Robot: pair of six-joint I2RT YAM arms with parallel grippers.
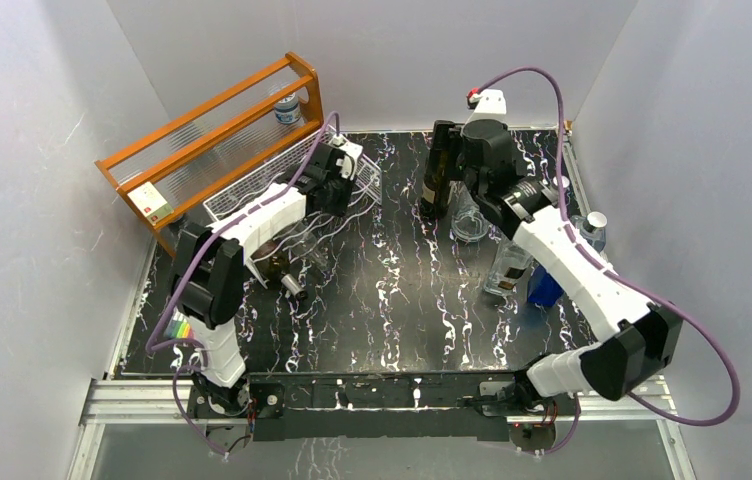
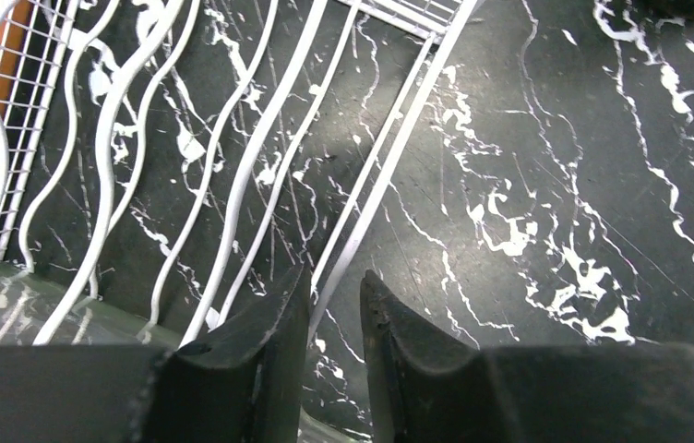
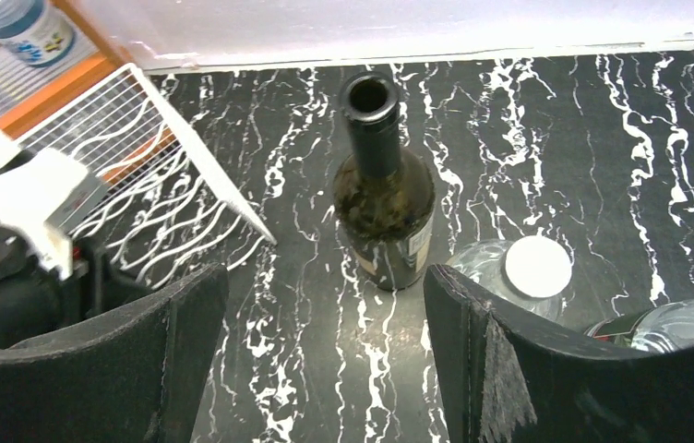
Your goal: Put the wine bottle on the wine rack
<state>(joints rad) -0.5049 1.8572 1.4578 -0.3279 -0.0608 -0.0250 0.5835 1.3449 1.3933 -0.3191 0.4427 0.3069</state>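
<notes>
The dark wine bottle (image 1: 439,172) stands upright and uncorked at the back middle of the black marble table. In the right wrist view it (image 3: 385,198) is straight ahead of my right gripper (image 3: 325,272), which is wide open and empty, short of the bottle. In the top view my right gripper (image 1: 460,158) hovers just right of the bottle. The white wire wine rack (image 1: 262,188) lies at the back left. My left gripper (image 2: 334,274) sits low over the rack's right frame wire (image 2: 389,157), with only a narrow gap between the jaws and nothing clamped.
The orange wooden shelf (image 1: 212,120) stands behind the rack with a small water bottle (image 1: 288,108) on it. A green bottle (image 1: 280,268) lies under the left arm. Clear bottles (image 1: 468,222) (image 1: 508,268), a blue object (image 1: 544,285) and a capped bottle (image 1: 592,230) crowd the right side.
</notes>
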